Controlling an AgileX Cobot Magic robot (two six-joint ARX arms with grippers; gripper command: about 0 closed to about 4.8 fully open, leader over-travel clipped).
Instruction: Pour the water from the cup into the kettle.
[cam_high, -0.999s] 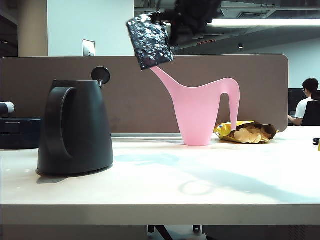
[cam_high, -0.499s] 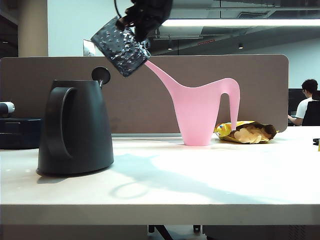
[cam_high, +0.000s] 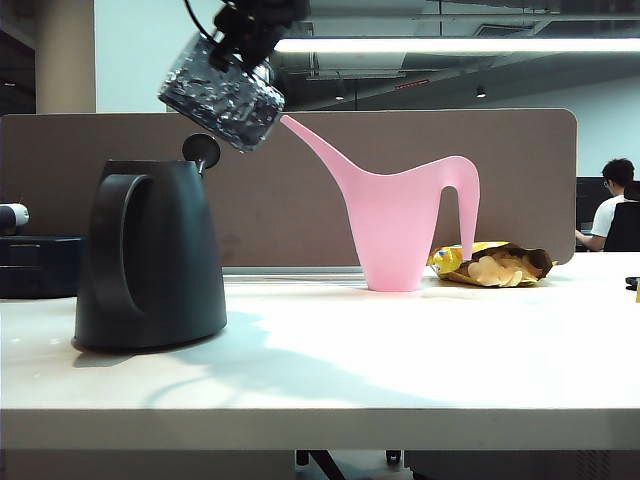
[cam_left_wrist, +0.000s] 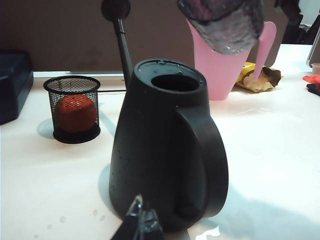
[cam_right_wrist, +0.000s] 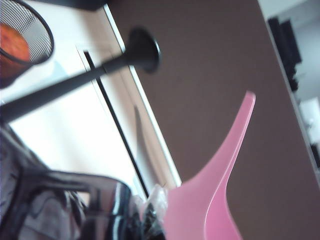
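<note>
The black kettle (cam_high: 150, 255) stands on the left of the white table (cam_high: 400, 350), its top opening (cam_left_wrist: 175, 82) uncovered and its long round-headed spout rising behind it. My right gripper (cam_high: 250, 25) is shut on the dimpled translucent cup (cam_high: 222, 90), holding it tilted in the air just above and to the right of the kettle's top. No stream of water shows. In the left wrist view the cup (cam_left_wrist: 222, 22) hangs beyond the opening. My left gripper (cam_left_wrist: 141, 222) sits shut and empty, above the table beside the kettle on the handle side.
A pink long-spouted watering can (cam_high: 400, 225) stands behind the cup's path, its spout tip close to the cup. An open snack bag (cam_high: 495, 265) lies to its right. A black mesh pot with an orange ball (cam_left_wrist: 74, 107) stands behind the kettle. A brown partition (cam_high: 520, 180) backs the table.
My right gripper has carried the cup leftward from in front of the watering can's spout to above the kettle's top, rolling it to a new tilt. The kettle has not moved.
</note>
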